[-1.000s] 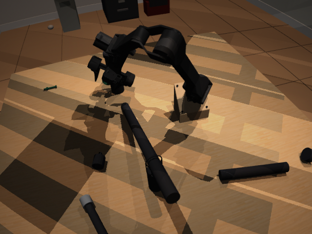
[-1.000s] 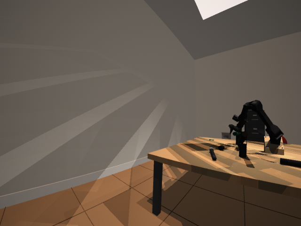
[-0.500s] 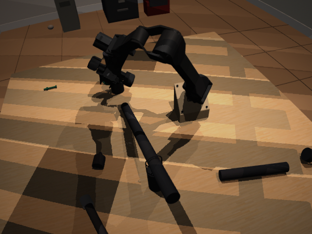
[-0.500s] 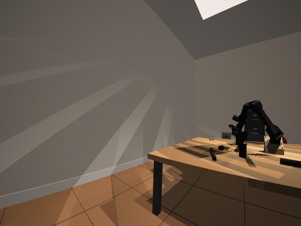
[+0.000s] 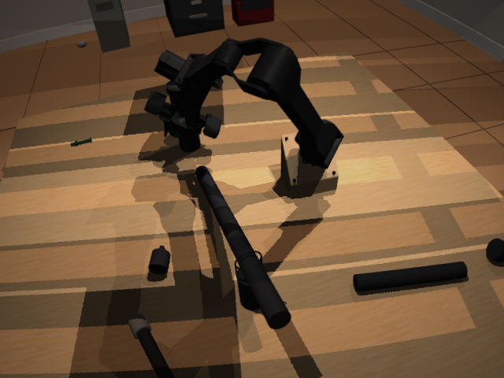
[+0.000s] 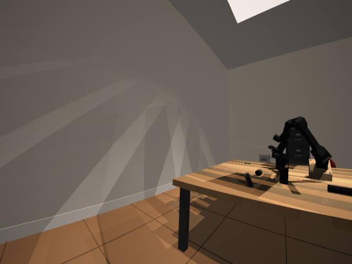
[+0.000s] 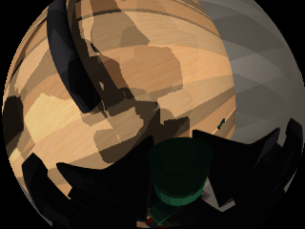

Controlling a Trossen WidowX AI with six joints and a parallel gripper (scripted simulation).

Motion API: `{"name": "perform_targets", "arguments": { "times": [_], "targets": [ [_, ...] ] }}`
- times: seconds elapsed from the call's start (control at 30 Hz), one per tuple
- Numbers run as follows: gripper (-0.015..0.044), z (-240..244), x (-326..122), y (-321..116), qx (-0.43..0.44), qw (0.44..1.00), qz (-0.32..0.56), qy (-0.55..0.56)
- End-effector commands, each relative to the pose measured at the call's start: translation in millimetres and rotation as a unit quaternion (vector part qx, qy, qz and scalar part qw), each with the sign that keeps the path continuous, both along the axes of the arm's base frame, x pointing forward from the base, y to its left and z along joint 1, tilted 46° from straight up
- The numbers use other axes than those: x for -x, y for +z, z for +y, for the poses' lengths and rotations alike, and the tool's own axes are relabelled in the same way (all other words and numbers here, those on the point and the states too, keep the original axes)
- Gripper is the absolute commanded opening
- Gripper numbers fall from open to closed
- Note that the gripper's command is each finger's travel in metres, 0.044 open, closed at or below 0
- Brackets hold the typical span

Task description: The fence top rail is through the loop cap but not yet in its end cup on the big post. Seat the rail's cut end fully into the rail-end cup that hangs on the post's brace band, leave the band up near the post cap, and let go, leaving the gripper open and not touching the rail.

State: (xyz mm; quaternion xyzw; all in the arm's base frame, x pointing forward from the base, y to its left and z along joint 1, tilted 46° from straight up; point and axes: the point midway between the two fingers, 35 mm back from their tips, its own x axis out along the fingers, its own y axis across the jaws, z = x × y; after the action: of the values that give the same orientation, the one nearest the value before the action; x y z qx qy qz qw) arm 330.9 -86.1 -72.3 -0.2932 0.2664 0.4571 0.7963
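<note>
The top view shows the fence top rail [image 5: 227,221] [image 7: 67,57] along its length, slanting from its far left end to its near right end over a short upright post [image 5: 246,294] [image 6: 283,176], with the loop cap [image 5: 261,257] around it. The exterior view looks almost along that line and hides most of this, but shows a table leg [image 6: 183,218] under the table [image 5: 366,220] [image 6: 215,184] [image 7: 143,72], which the top view does not. The wrist view alone shows clearly the green rail-end cup [image 5: 175,132] [image 6: 275,155] [image 7: 180,174]; in the other two it is a small patch of green among dark parts.

The end effector [image 5: 176,127] [image 6: 274,152] [image 7: 173,136] is closed partway on the rail-end cup, its two fingers standing on either side of it. The rail's far end is outside the cup, near the end effector and apart from it, to its near right in the top view. The big post [image 5: 189,141] stands just beside the cup; the brace band and its height on the post cannot be made out. A green bolt [image 5: 81,142] [image 7: 221,124] lies on the table well to the left
</note>
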Motion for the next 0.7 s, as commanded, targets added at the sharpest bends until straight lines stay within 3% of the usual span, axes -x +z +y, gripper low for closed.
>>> {"name": "perform_targets", "arguments": {
  "times": [0.0,0.67],
  "targets": [
    [0.0000,1,5,0,-0.001,1.000,-0.013,0.015],
    [0.0000,0,17,1,-0.005,0.997,-0.056,0.060]
  ]
}}
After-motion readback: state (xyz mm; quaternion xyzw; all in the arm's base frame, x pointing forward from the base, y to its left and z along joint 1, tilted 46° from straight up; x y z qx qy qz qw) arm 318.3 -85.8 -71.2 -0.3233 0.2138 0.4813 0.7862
